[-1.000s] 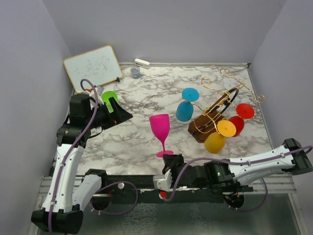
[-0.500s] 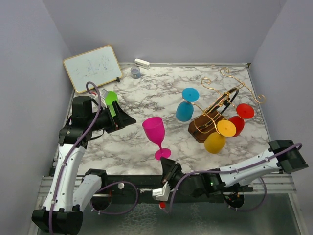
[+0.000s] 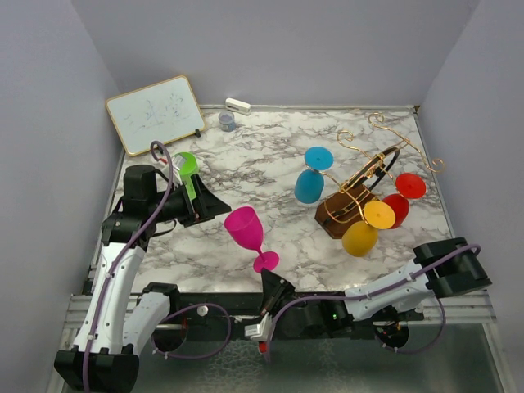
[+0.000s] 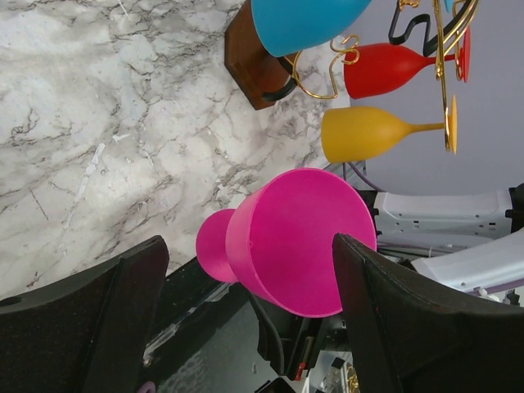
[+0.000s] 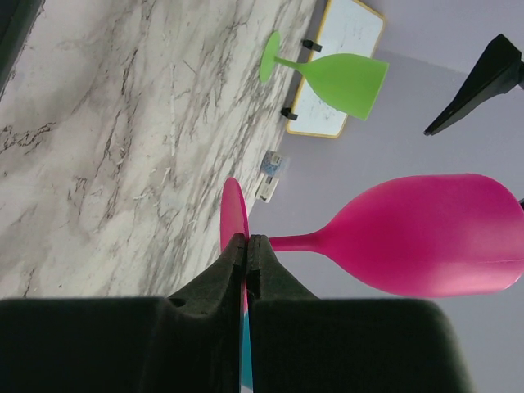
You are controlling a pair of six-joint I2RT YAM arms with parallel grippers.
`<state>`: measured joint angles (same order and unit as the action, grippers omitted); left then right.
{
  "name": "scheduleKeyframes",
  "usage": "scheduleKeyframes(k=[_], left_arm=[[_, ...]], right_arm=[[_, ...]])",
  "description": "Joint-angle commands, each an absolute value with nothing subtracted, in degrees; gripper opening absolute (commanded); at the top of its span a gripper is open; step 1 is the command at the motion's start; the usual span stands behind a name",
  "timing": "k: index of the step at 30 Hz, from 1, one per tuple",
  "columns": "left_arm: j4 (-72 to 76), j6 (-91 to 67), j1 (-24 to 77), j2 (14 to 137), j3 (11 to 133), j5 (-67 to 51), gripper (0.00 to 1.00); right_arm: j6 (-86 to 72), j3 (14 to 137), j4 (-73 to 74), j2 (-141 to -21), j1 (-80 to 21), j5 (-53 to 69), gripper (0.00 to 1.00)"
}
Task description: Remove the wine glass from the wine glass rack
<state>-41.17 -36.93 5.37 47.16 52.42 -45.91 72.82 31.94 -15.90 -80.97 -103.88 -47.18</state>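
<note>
Pink glass [image 3: 243, 228]: off the rack [image 3: 344, 213] and held in the air over the near edge of the worktop [image 3: 246, 155], left of centre and well apart from the rack. The right arm [image 3: 393, 282] reaches in low from the near edge, and its jaws are pressed together on the rim of the glass's foot, as the right wrist view shows [image 5: 426, 237].

Change since one second ago: the glass was held upright in the air nearer the centre. It is now lowered, shifted left and tilted, with the bowl leaning left. The right arm has drawn back toward the near edge. The left arm [image 3: 123, 246] has swung toward the glass. Its jaws are spread wide and hold nothing, and in the left wrist view the mouth of the bowl [image 4: 299, 241] sits between them without touching.

Surface and room: white marble-patterned worktop, enclosed by plain lavender walls. A whiteboard [image 3: 155, 113] leans at the far left corner. A green glass [image 3: 187, 168] stands upright just in front of it, partly hidden by the left arm.

Rack contents: a blue glass [image 3: 309, 187], a red glass [image 3: 397, 209] and a yellow glass [image 3: 360, 237] hang from the gold wire arms.
</note>
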Motion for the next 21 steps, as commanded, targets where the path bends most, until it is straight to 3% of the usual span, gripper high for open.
scheduleKeyframes(k=[1, 8, 13, 15, 18, 21], left_arm=[[-41.33, -34.77, 5.54, 46.6, 51.18, -48.73, 0.83], [-43.11, -32.3, 5.54, 46.67, 50.07, -48.86, 0.82], [-43.95, -30.44, 5.53, 47.34, 49.44, -49.19, 0.75], [-44.32, -29.63, 5.54, 47.64, 49.18, -49.28, 0.66], [-44.89, -28.55, 5.49, 48.0, 48.74, -49.27, 0.39], [-45.76, -27.23, 5.54, 48.42, 48.63, -48.38, 0.21]], right_arm=[[77.37, 32.72, -24.7, -83.83, -104.26, -49.77, 0.01], [80.08, 32.89, -30.3, -87.47, -104.26, -49.5, 0.01], [83.46, 32.74, -35.21, -89.51, -104.16, -49.57, 0.01], [83.83, 32.94, -35.67, -90.08, -104.18, -49.58, 0.01], [83.84, 32.98, -35.73, -90.54, -104.06, -49.7, 0.01], [83.61, 32.83, -35.49, -90.69, -104.08, -50.04, 0.01]])
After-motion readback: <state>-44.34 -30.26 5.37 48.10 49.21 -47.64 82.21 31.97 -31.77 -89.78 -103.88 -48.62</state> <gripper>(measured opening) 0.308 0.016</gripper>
